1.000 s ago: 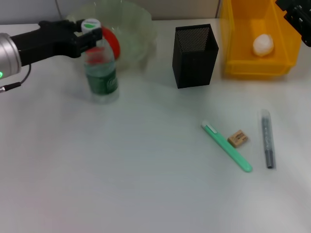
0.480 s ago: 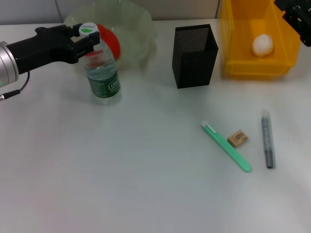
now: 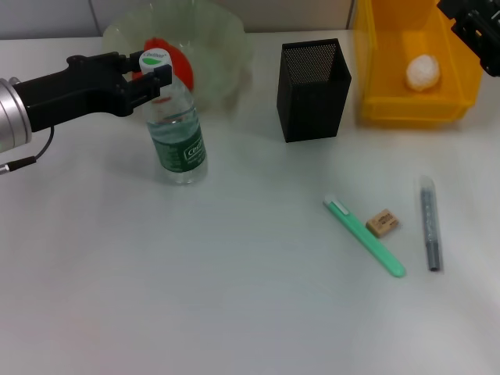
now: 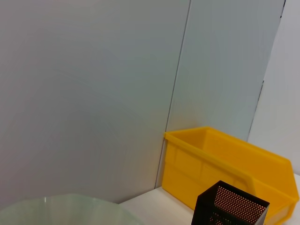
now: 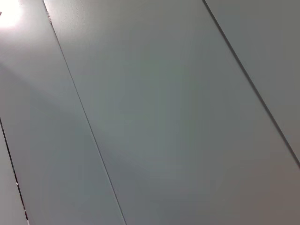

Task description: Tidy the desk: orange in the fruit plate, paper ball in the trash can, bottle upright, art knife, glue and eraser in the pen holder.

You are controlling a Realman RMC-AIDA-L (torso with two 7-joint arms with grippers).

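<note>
The bottle [image 3: 177,134] stands upright on the white desk, and my left gripper [image 3: 151,76] is shut on its neck just under the white cap. The orange [image 3: 178,61] lies in the fruit plate [image 3: 219,43] right behind the bottle. The paper ball [image 3: 423,72] lies in the yellow trash can [image 3: 391,105]. The black mesh pen holder [image 3: 312,90] stands between the plate and the can. The green art knife [image 3: 365,236], the tan eraser [image 3: 383,223] and the grey glue stick [image 3: 430,225] lie on the desk at the front right. My right gripper [image 3: 473,22] hangs over the can's far right corner.
The left wrist view shows the fruit plate's rim [image 4: 70,208], the trash can [image 4: 225,161] and the pen holder [image 4: 229,206] before a grey panel wall. The right wrist view shows only wall panels.
My left gripper has carried the bottle to the right and a little toward the front of the desk, keeping it upright. The right arm has stayed put.
</note>
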